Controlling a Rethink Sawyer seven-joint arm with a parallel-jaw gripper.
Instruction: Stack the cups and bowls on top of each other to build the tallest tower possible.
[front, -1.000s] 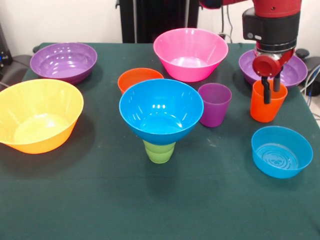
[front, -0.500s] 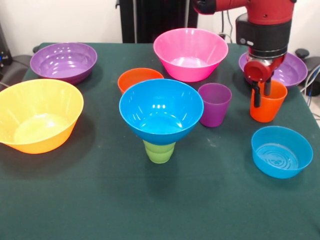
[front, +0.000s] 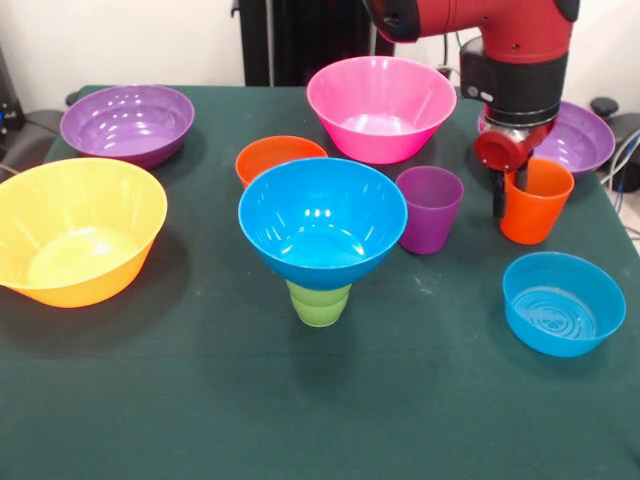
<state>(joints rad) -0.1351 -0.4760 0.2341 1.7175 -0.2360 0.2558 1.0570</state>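
Observation:
The medium blue bowl (front: 322, 220) sits on the upright green cup (front: 319, 303) at the table's middle; that is the whole tower. The orange cup (front: 540, 212) stands upright at the right, with the purple cup (front: 430, 210) to its left. My gripper (front: 508, 198) hangs over the orange cup's left rim. It is open: one finger (front: 497, 198) shows outside the cup's left wall, the other is partly inside the cup. The small orange bowl (front: 275, 155) stands behind the tower.
A large yellow-orange bowl (front: 75, 230) stands at the left and a large pink bowl (front: 380, 105) at the back. Wide purple bowls stand at the back left (front: 127, 122) and back right (front: 588, 138). A small shallow blue bowl (front: 562, 303) sits in front of the orange cup.
My gripper has moved left, from over the orange cup's inside to its left rim. The orange cup has stayed in place.

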